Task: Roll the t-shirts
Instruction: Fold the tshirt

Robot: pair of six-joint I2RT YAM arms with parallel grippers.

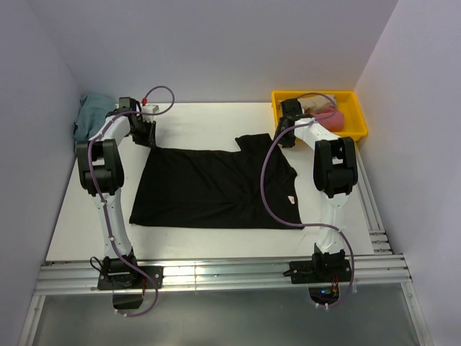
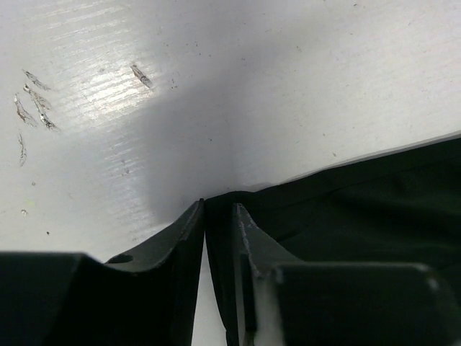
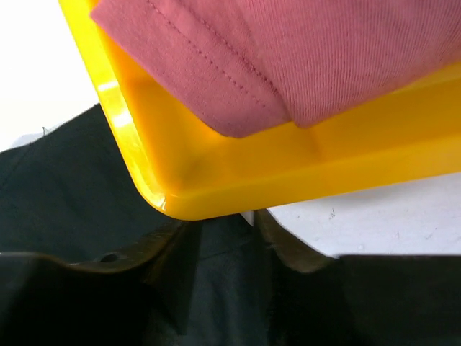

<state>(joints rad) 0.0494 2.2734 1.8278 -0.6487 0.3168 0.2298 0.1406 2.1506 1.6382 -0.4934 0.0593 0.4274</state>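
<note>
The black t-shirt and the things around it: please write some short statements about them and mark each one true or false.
1. The black t-shirt lies spread out on the table. True.
2. The yellow bin stands at the far left corner. False: it is at the far right corner.
3. A pink cloth lies in the yellow bin. True.
4. The left gripper hangs high above the shirt. False: its fingers pinch the shirt's edge at the table.
5. The teal cloth lies on the black t-shirt. False: it lies apart, at the far left.
</note>
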